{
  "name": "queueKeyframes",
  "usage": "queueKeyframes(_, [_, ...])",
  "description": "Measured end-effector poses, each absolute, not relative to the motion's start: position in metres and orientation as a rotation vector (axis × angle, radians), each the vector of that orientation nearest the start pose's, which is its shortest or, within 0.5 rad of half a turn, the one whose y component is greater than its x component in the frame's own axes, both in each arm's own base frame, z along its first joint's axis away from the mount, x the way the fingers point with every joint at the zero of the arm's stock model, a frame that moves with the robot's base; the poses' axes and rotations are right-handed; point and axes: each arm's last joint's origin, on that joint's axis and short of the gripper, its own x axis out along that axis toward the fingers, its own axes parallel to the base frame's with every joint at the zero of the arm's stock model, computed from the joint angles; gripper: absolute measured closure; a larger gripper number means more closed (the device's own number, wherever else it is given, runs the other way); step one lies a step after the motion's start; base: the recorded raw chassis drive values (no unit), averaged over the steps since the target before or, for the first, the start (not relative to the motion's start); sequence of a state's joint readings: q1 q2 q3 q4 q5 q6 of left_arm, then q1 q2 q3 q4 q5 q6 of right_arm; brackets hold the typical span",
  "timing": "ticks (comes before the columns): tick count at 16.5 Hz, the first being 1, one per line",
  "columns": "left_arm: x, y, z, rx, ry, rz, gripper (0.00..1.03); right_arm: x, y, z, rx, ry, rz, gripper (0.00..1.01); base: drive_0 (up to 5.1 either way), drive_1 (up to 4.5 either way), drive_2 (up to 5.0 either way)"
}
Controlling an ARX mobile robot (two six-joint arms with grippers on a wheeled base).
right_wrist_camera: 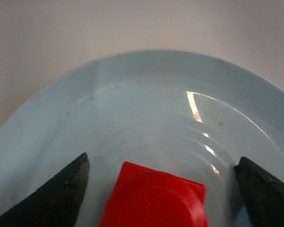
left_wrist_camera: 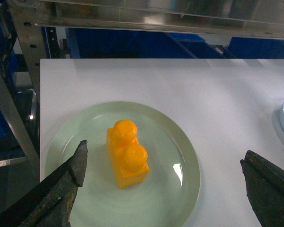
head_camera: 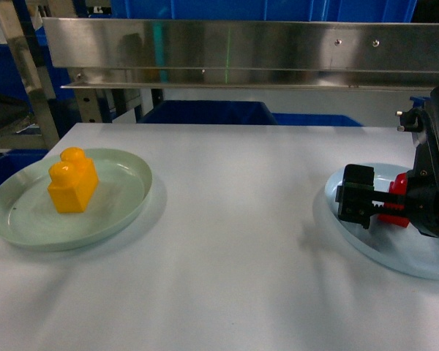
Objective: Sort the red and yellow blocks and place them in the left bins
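Observation:
An orange-yellow block (head_camera: 73,183) with two studs stands upright on a pale green plate (head_camera: 124,212) at the table's left. In the left wrist view the same yellow block (left_wrist_camera: 127,153) sits on the green plate (left_wrist_camera: 189,161), and my left gripper (left_wrist_camera: 163,156) hangs open above it, touching nothing. A small red block (head_camera: 400,191) lies on a light blue plate (head_camera: 373,241) at the right. My right gripper (head_camera: 355,197) is low over that plate and open. In the right wrist view the red block (right_wrist_camera: 154,198) sits between the fingers (right_wrist_camera: 71,189) with gaps on both sides.
The white table (head_camera: 234,241) holds only the two plates. A steel shelf rail (head_camera: 241,55) runs across above the table's far edge, with blue bins (head_camera: 205,111) behind and below it. A metal rack post (left_wrist_camera: 26,80) stands left of the table.

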State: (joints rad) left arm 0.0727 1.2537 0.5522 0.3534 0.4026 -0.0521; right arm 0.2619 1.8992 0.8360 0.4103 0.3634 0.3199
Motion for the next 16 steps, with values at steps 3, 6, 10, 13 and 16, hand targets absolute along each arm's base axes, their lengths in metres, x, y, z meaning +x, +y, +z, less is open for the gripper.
queueKeyframes(3, [0.253,0.01,0.209,-0.138,0.351,-0.314,0.05,0.344,0.081,0.11,0.097,0.584,-0.192,0.38,0.0,0.0,0.0])
queueKeyframes(6, [0.252,0.01,0.206,-0.139,0.358,-0.311,0.05,0.341,0.08,0.109,0.066,0.56,-0.174,0.68,0.0,0.0,0.0])
queueKeyframes(10, [0.249,0.011,0.2,-0.135,0.358,-0.28,0.05,0.311,0.067,0.145,-0.002,0.411,-0.094,0.72,0.0,0.0,0.0])
queueKeyframes(13, [0.236,0.013,0.193,-0.121,0.336,-0.219,0.05,0.263,0.039,0.187,-0.04,0.298,-0.041,0.72,0.0,0.0,0.0])
queueKeyframes(16, [0.228,0.013,0.184,-0.116,0.345,-0.18,0.05,0.197,0.005,0.223,-0.013,0.189,-0.019,0.72,0.0,0.0,0.0])
